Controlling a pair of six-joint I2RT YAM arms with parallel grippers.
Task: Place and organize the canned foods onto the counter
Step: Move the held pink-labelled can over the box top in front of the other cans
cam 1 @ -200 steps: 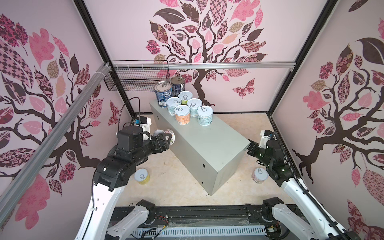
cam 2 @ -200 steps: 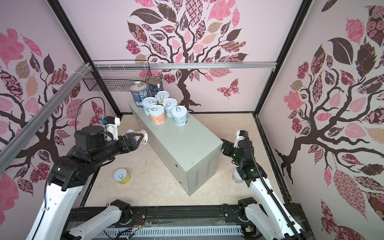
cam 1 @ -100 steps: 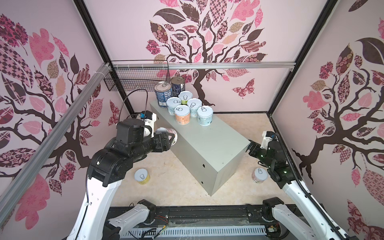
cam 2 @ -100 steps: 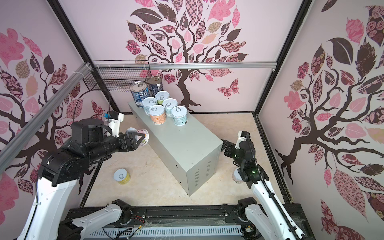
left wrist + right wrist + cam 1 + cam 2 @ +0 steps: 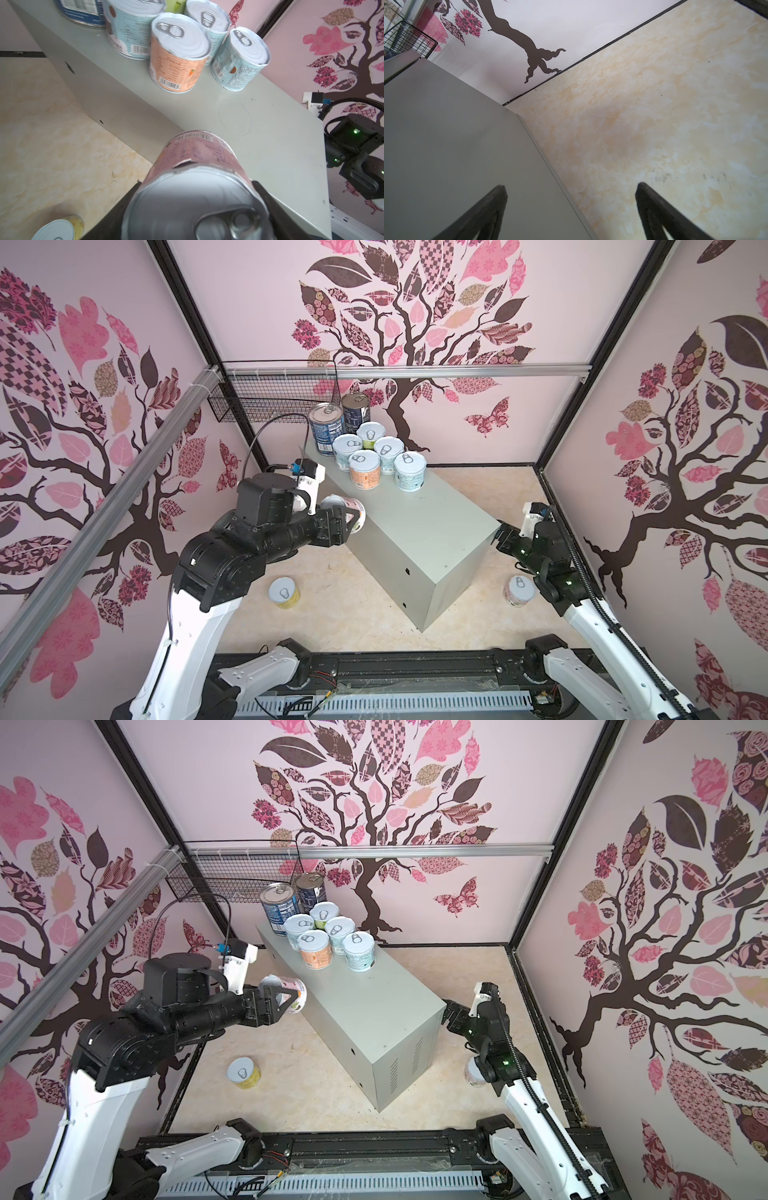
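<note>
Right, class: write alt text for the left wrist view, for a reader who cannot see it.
The left gripper holds a pink-labelled cylindrical can with a white pull-tab lid at the edge of the pale grey-green metal counter. On its top stand an orange-labelled can and pale-blue-labelled cans; a yellow-labelled can sits on the floor.

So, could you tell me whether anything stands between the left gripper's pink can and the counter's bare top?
Nothing visible does. The left gripper holds the pink can at the counter's edge, bare top beside it; the orange can stands farther back.

Floor [image 5: 340, 608]: counter [image 5: 415, 522], yellow can [image 5: 284, 593], pale-pink can [image 5: 518, 591] standing.
</note>
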